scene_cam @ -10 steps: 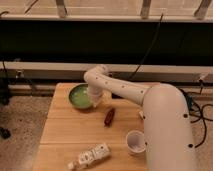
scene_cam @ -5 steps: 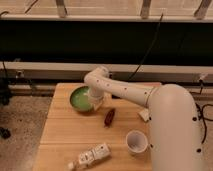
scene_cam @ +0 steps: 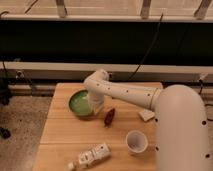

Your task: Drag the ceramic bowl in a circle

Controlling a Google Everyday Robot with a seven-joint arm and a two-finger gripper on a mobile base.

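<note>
The white arm reached in from the right across the wooden surface (scene_cam: 60,130), and the tool (scene_cam: 96,106) came down at the right rim of the ceramic bowl (scene_cam: 80,104), fingers pressed together (whether they actually pinched the rim could not be told from here). The bowl sat toward the back left of the surface, green with a paler inside. Just right of the tool lay a small dark red object (scene_cam: 109,116), close to the bowl but apart from it. Nearer the front stood a white cup (scene_cam: 136,141), upright, and a white bottle (scene_cam: 91,156) lay on its side at the front edge.
</note>
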